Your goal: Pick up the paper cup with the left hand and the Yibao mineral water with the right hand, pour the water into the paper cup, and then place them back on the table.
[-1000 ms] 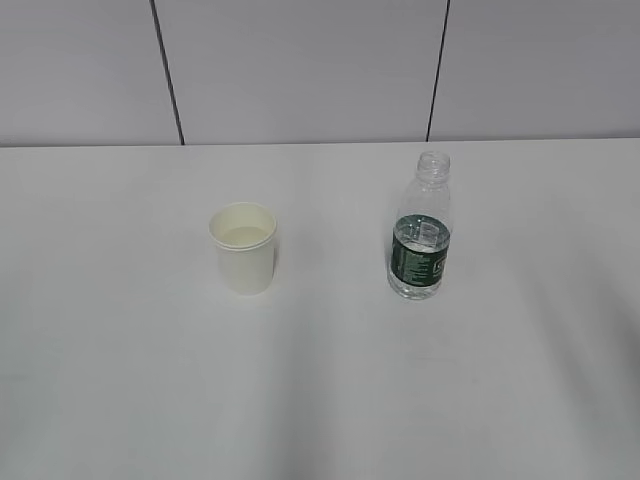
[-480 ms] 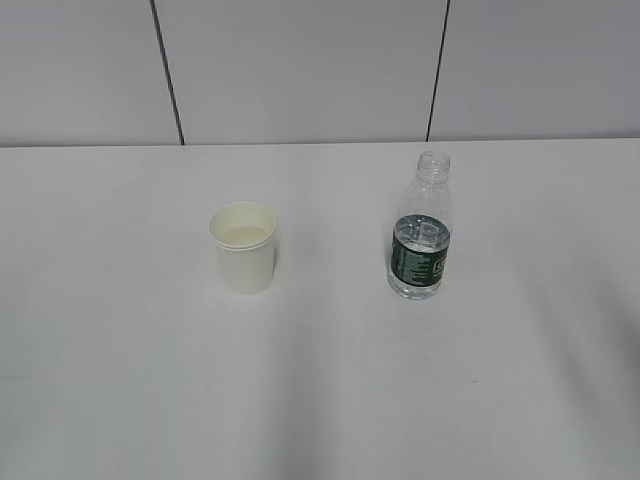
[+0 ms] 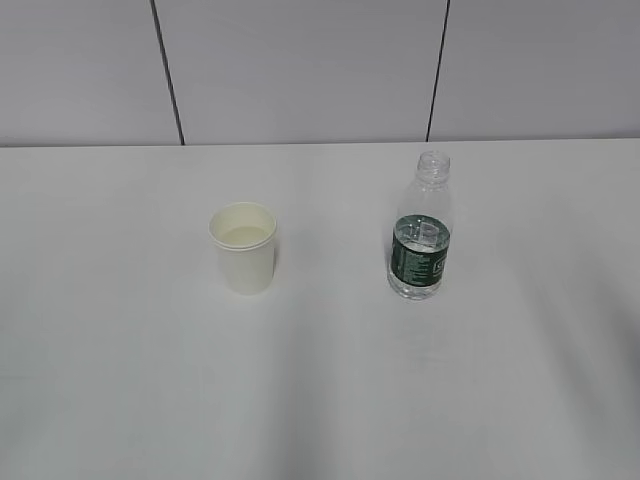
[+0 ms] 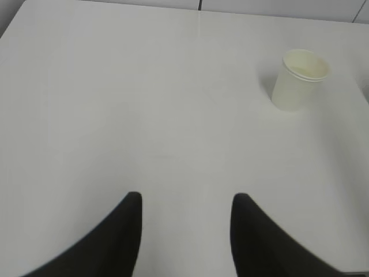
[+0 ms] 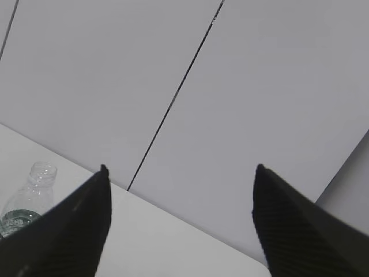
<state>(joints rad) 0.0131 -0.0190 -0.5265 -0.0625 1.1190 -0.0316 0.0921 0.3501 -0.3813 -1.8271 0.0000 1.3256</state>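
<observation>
Nothing has moved on the table (image 3: 120,380) since a second ago. The left claw (image 4: 185,231) stands part open and empty, well short of the paper cup (image 3: 244,247): light, thin-walled, so grip mid-wall gently. The Yibao mineral water (image 3: 420,230) is uncapped, part full, slippery; take the label band. The right claw (image 5: 180,222) is wide and empty. Open room all round.

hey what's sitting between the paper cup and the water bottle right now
Nothing. In the exterior view, only bare white table lies between the paper cup and the Yibao mineral water.
</observation>
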